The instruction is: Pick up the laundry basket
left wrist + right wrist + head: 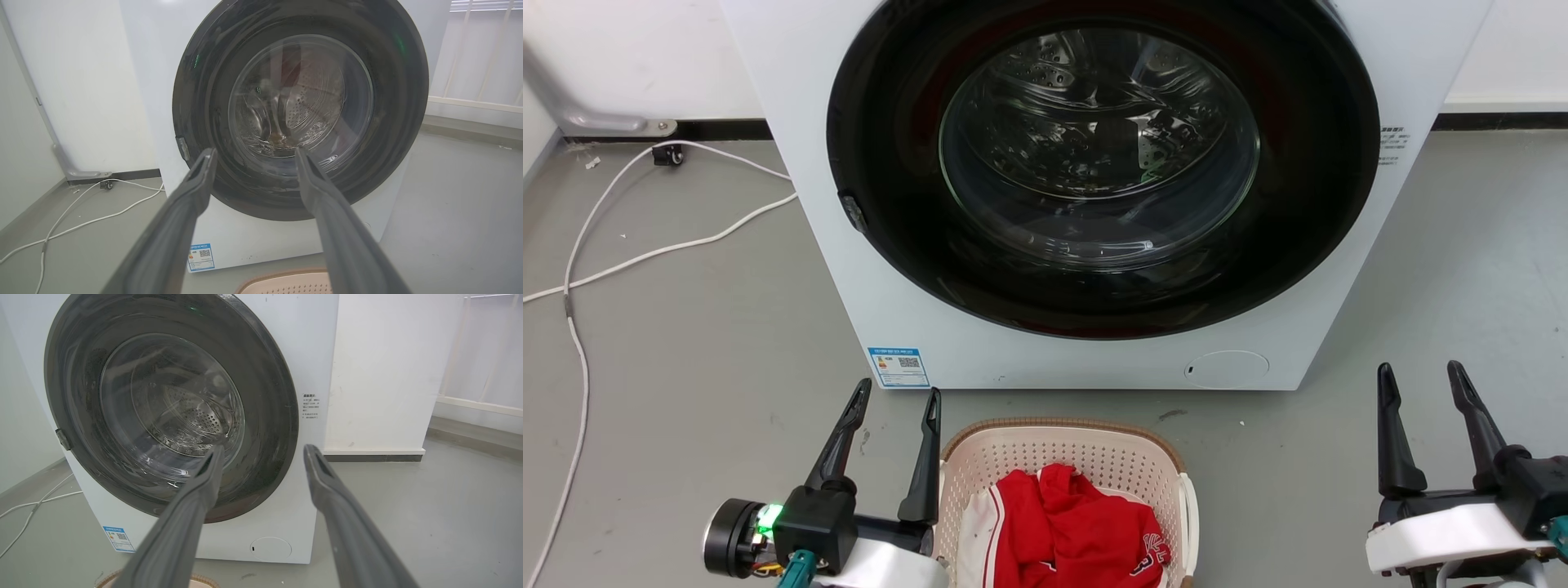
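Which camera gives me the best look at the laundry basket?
The head view: the laundry basket sits low centre, with its brown rim, perforated wall, a white side handle and the red garment inside. The left wrist view catches a strip of its rim at the bottom edge; the right wrist view, slivers of rim.

Laundry basket (1058,426) on the floor, right in front of the washer (1013,351)
Red garment (1070,523) inside; left gripper (898,389) spread wide just beside the rim, right gripper (1420,367) also spread, well apart.
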Controlling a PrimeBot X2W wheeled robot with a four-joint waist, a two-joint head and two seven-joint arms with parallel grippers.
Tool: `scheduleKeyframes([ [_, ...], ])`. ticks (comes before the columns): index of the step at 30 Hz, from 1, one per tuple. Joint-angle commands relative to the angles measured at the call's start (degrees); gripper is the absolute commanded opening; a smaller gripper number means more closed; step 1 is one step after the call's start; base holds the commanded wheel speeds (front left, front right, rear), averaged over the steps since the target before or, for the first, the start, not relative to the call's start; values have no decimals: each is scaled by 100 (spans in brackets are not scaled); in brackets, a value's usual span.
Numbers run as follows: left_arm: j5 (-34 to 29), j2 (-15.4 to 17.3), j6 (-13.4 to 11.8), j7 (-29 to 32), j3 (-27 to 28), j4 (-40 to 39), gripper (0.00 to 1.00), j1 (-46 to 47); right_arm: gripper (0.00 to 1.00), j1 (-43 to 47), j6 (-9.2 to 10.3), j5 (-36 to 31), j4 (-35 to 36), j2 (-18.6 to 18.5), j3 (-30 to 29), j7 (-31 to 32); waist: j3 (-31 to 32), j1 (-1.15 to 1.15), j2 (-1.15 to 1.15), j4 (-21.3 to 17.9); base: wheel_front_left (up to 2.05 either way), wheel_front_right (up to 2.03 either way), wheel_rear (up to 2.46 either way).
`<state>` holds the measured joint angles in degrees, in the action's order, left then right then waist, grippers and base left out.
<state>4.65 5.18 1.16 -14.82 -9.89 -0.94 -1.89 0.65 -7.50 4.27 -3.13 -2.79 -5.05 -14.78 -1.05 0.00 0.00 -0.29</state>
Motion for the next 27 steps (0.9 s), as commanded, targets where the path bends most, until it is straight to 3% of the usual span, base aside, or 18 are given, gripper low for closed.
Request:
scheduleKeyframes([
  [1, -125, -17, 38, -49, 19, -26, 100, -50, 100, 45, 2, -118, 0, -17, 1, -51, 5, 0, 0, 3, 0, 0, 0],
  [21, -198, -181, 311, -40, 198, 148, 100, -145, 100, 68, 2, 51, -189, -14, 54, -42, 40, 0, 0, 9, 0, 0, 0],
  [27, -175, -193, 361, -40, 225, 456, 100, 55, 100, -127, 2, 23, -255, -14, 49, -43, -241, 0, 0, -13, 0, 0, 0],
])
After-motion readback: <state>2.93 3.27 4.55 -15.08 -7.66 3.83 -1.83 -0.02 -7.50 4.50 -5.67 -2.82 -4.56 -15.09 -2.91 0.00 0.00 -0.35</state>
